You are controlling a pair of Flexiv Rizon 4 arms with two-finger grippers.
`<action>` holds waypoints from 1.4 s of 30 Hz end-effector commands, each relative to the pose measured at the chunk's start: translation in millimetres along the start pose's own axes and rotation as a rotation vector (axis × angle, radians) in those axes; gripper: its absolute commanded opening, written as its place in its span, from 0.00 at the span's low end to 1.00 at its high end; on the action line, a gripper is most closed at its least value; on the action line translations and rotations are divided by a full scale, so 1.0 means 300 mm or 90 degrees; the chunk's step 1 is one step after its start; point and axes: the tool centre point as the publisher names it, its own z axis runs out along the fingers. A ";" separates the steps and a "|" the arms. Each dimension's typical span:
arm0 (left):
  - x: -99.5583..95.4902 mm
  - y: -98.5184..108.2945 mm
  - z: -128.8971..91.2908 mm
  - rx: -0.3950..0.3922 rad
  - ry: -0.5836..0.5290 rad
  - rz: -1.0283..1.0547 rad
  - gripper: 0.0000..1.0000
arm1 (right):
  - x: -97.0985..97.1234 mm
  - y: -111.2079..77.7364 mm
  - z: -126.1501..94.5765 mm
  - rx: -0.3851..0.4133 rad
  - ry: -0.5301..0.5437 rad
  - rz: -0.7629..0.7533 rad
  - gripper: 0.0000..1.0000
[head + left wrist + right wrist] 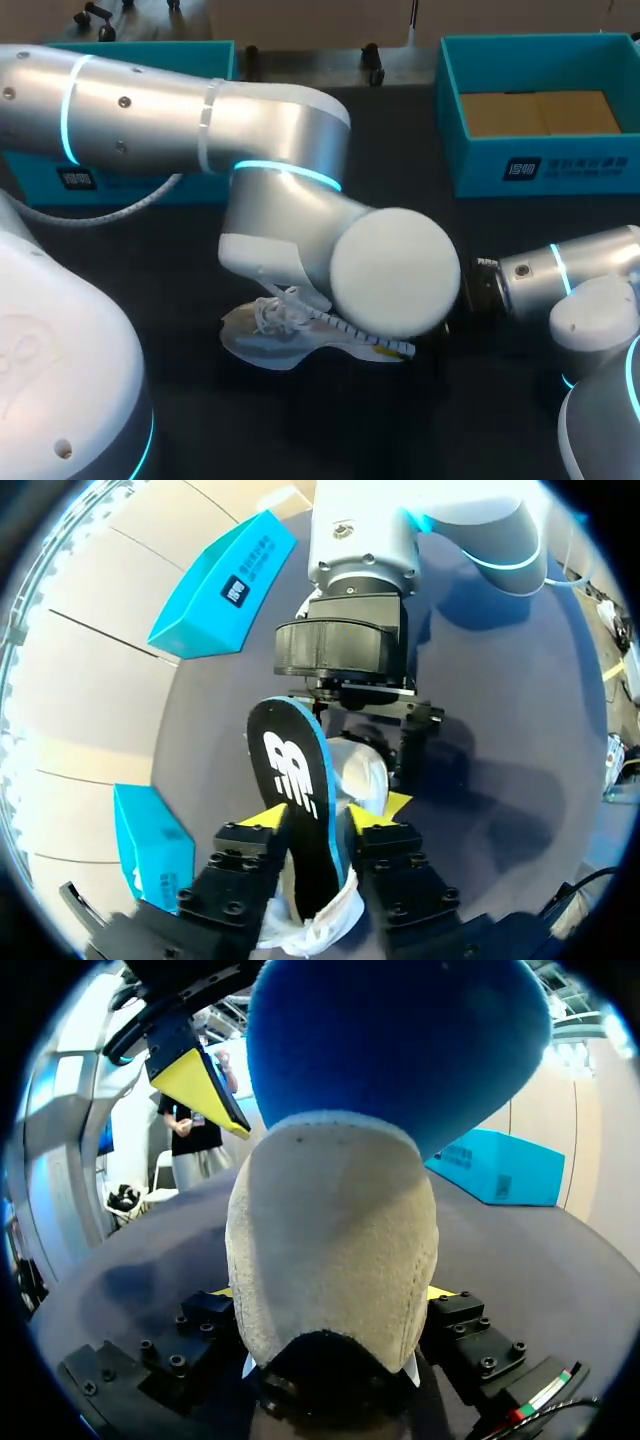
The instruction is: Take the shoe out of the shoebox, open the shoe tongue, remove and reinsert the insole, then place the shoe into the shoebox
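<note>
Your left gripper (pixel 322 815) is clamped on the insole (pixel 298 780), which stands upright out of the shoe (pixel 265 330). Your right gripper (pixel 330 1295) pinches the shoe's heel from both sides. The shoe sits mid-desk, toward the near edge. The box (pixel 540 165) is at the far right corner.

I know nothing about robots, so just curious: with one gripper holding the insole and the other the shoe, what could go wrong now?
The left gripper holds the thin insole upright between its tips; it might bend or slip when pushed into the shoe. The right gripper grips the shoe only at the heel, so the shoe may twist. The two grippers are very close and could bump.
</note>
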 end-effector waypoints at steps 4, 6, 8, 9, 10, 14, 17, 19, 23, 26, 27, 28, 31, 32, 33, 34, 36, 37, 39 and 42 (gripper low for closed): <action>0.019 -0.006 0.007 -0.008 -0.031 -0.007 0.20 | 0.012 -0.013 0.012 0.002 -0.001 0.000 0.00; 0.019 -0.006 0.008 -0.009 -0.035 -0.009 0.21 | 0.012 -0.013 0.012 0.002 -0.001 0.000 0.00; 0.015 -0.005 0.010 -0.009 -0.036 -0.010 0.23 | 0.012 -0.013 0.012 0.002 -0.001 0.000 0.00; 0.014 -0.004 0.011 -0.009 -0.036 -0.011 0.22 | 0.012 -0.013 0.012 0.002 -0.001 0.000 0.00; 0.012 -0.003 0.011 -0.009 -0.037 -0.013 0.22 | 0.012 -0.013 0.012 0.002 -0.001 0.000 0.00; 0.005 0.002 0.006 -0.008 -0.039 -0.018 0.00 | 0.012 -0.013 0.012 0.002 -0.001 0.000 0.00; -0.001 0.007 0.001 -0.005 -0.045 -0.023 0.00 | 0.012 -0.013 0.012 0.002 -0.001 0.000 0.00; -0.010 0.013 -0.005 -0.004 -0.045 -0.026 0.00 | 0.012 -0.013 0.012 0.002 -0.001 0.000 0.00; -0.025 0.030 -0.025 0.007 -0.033 -0.028 0.00 | 0.012 -0.013 0.012 0.002 -0.001 0.000 0.00; -0.030 0.040 -0.040 0.014 -0.025 -0.025 0.00 | 0.012 -0.013 0.012 0.002 -0.001 0.000 0.00; -0.031 0.041 -0.045 0.016 -0.023 -0.024 0.00 | 0.012 -0.013 0.012 0.002 -0.001 0.000 0.00; -0.031 0.043 -0.050 0.018 -0.022 -0.023 0.00 | 0.012 -0.013 0.012 0.002 -0.001 0.000 0.00; -0.035 0.042 -0.058 0.023 -0.027 -0.025 0.00 | 0.012 -0.013 0.012 0.002 -0.001 0.000 0.00; -0.037 0.040 -0.059 0.024 -0.029 -0.026 0.00 | 0.012 -0.013 0.012 0.002 -0.001 0.000 0.00; -0.040 0.037 -0.060 0.025 -0.031 -0.028 0.00 | 0.012 -0.013 0.012 0.002 -0.001 0.000 0.00; -0.045 0.034 -0.059 0.025 -0.031 -0.028 0.00 | 0.012 -0.013 0.012 0.002 -0.001 0.000 0.00; -0.051 0.029 -0.057 0.025 -0.028 -0.029 0.00 | 0.012 -0.013 0.012 0.002 -0.001 0.000 0.00; -0.052 0.026 -0.056 0.026 -0.021 -0.027 0.00 | 0.012 -0.013 0.012 0.002 -0.001 0.000 0.00; -0.054 0.020 -0.058 0.029 -0.013 -0.023 0.18 | 0.012 -0.013 0.012 0.002 -0.001 0.000 0.00; -0.047 0.009 -0.059 0.036 -0.011 -0.019 0.27 | 0.012 -0.013 0.012 0.002 -0.001 0.000 0.00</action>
